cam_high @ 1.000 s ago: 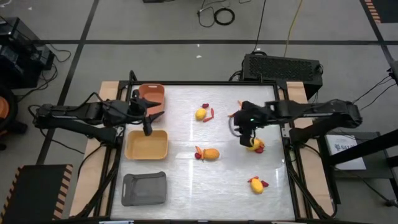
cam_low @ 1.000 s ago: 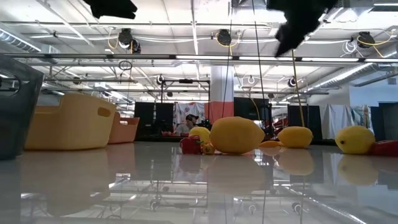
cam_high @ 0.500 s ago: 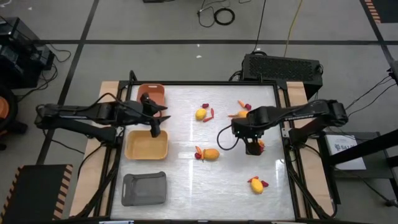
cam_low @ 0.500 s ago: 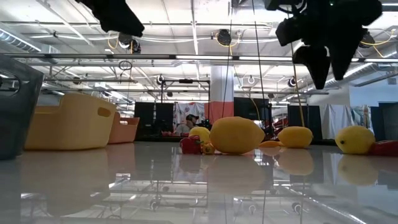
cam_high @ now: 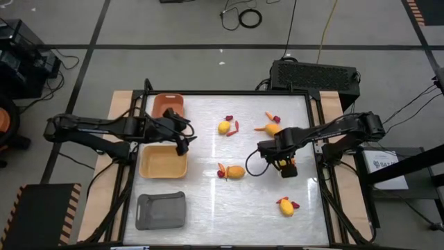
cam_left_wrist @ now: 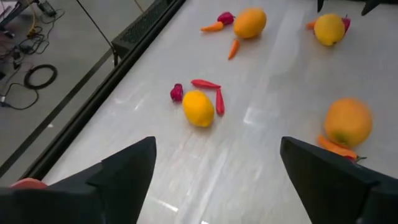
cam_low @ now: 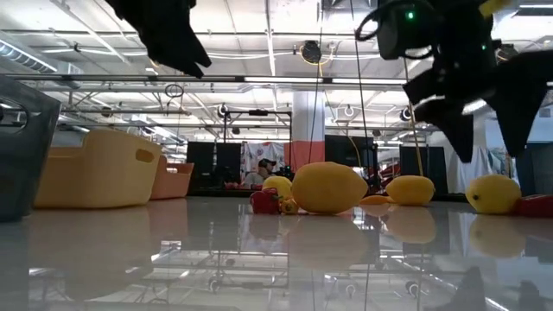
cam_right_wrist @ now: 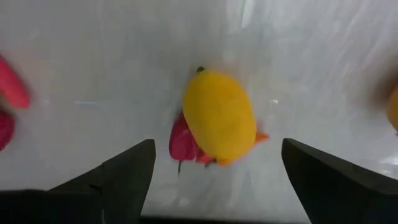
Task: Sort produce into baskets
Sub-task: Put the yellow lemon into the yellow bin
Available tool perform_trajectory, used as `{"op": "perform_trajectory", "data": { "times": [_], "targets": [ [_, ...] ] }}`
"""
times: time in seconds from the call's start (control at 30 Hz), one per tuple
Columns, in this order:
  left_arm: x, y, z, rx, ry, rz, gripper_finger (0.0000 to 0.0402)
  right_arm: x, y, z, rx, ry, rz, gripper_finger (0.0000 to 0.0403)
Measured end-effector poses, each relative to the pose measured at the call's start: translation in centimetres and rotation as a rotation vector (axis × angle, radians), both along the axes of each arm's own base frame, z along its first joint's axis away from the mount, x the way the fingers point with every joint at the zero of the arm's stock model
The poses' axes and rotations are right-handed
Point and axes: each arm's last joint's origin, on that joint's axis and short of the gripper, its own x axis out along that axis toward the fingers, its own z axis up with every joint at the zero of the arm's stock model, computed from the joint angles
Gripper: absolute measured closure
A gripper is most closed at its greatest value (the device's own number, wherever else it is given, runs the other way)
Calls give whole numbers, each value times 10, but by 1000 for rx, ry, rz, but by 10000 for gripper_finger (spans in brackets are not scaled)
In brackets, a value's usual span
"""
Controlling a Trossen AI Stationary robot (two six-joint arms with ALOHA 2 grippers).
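My right gripper (cam_high: 281, 164) hangs open just above a yellow fruit (cam_right_wrist: 219, 117), a finger on either side and apart from it. The fruit lies on the table with a red piece (cam_right_wrist: 181, 142) and an orange stick (cam_right_wrist: 260, 137) under its edge. My left gripper (cam_high: 184, 143) is open and holds nothing, high above the right rim of the yellow basket (cam_high: 161, 164). The salmon-orange basket (cam_high: 168, 105) stands behind it and the grey basket (cam_high: 161, 210) in front. In the low view my right gripper (cam_low: 488, 130) hangs clear of the tabletop.
More produce lies on the table: a yellow fruit (cam_high: 223, 127) with red pieces (cam_left_wrist: 208, 84), a fruit with a carrot stick (cam_high: 269, 128) at the far right, an orange fruit (cam_high: 236, 171) mid-table, and a fruit (cam_high: 284, 205) near the front right. Bare tabletop lies between the groups.
My right gripper has moved toward the table's near edge and come down over the yellow fruit, and its fingers have opened. My left gripper has moved toward the table's right edge, from over the yellow basket's far side to its right rim.
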Motion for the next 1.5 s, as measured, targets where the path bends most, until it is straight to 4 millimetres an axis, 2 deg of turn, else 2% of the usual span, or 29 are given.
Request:
{"op": "perform_trajectory", "data": {
  "times": [0.57, 0.73, 0.87, 1.23, 1.37, 1.5],
  "targets": [
    [6, 0, -7, -5, 34, -5, 47, -8, -1, -38, -7, -61, -34, 63],
    [6, 0, -7, -4, 34, -3, 48, -8, -3, -38, -59, -69, -51, 72],
    [6, 0, -7, -4, 35, -3, 48, -7, -3, -39, -54, -63, -51, 94],
    [1, 0, -12, -20, 105, 10, 48, -6, -2, -43, -35, -39, -104, 209],
    [-8, 0, -7, -24, 97, 13, 48, 0, -2, -37, -27, -64, -132, 216],
    [-25, 0, 2, -58, 62, 42, 48, 19, -2, -16, -23, -171, -115, 204]
  ]
}}
